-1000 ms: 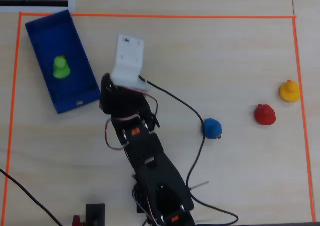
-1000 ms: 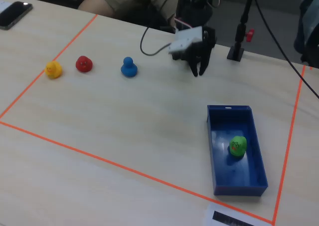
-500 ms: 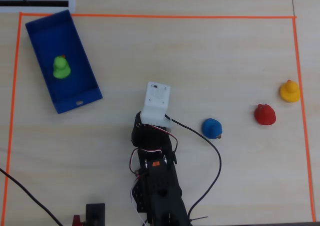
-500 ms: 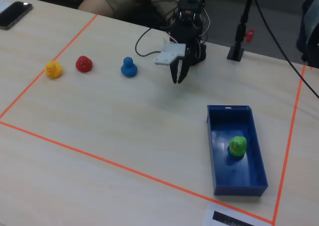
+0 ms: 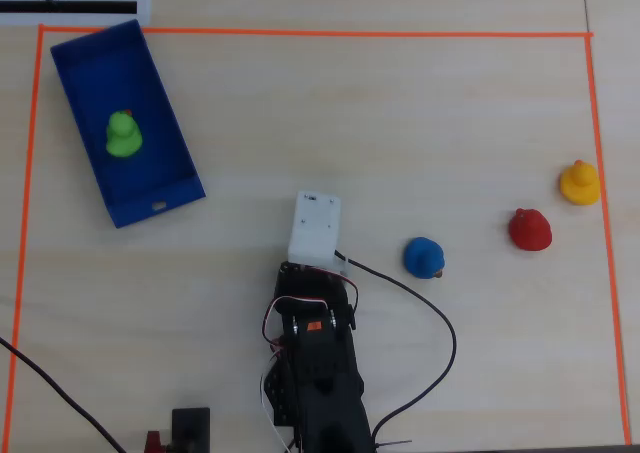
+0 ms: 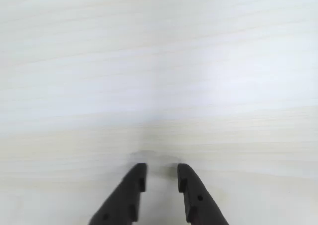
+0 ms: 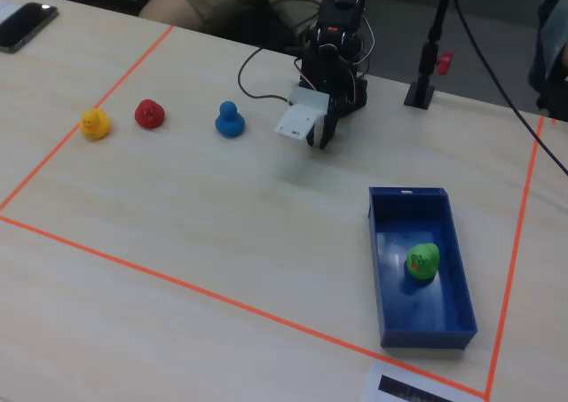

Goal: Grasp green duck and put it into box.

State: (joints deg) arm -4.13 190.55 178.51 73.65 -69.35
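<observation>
We see the green duck (image 5: 123,135) sitting inside the box (image 5: 172,192), approx mid-tray, upright. Jaws (image 6: 161,178) slightly apart w/ nothing between them, over bare tabletop (image 6: 159,61), well apart from box. Blue duck (image 5: 424,257) sits near the arm.

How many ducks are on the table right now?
4: green duck inside the blue box; blue duck, red duck and yellow duck lined up outside it. None seem hidden.

Overhead: I look straight down on the taped table (image 5: 300,123).
Wrist: close, downward, over bare tabletop.
Fixed: oblique, facing the arm (image 7: 333,56); shares the table.
</observation>
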